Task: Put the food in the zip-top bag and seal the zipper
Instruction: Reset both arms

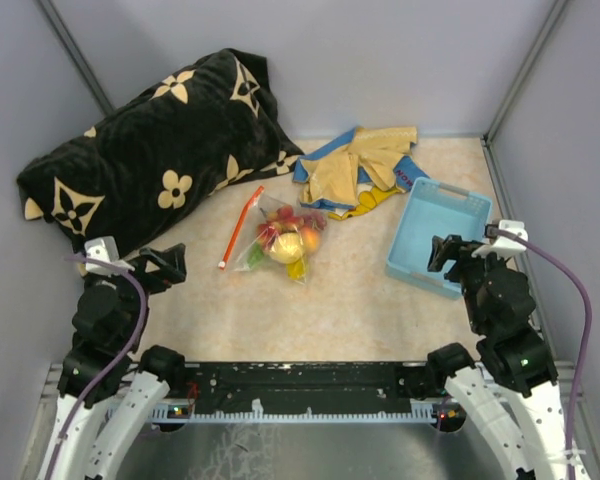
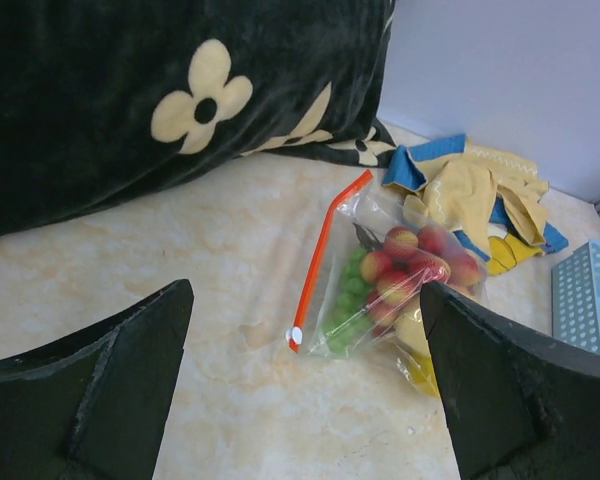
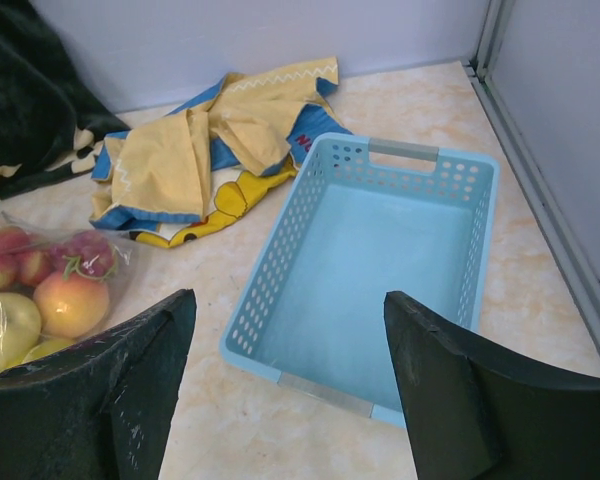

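Observation:
The clear zip-top bag (image 1: 280,240) lies flat mid-table with the food (image 1: 288,245) inside: red berries, green grapes, an orange and yellow fruit. It also shows in the left wrist view (image 2: 400,285) and at the left edge of the right wrist view (image 3: 40,295). The red-orange zipper (image 1: 240,228) runs along the bag's left side, its white tip (image 2: 296,336) at the near end. My left gripper (image 1: 165,265) is open and empty, near and left of the bag. My right gripper (image 1: 448,252) is open and empty, above the basket's near edge.
A light-blue plastic basket (image 1: 435,235) stands empty at the right. A yellow-and-blue cloth (image 1: 365,170) lies crumpled behind the bag. A large black cushion with cream flowers (image 1: 150,150) fills the back left. Grey walls close in the sides and back.

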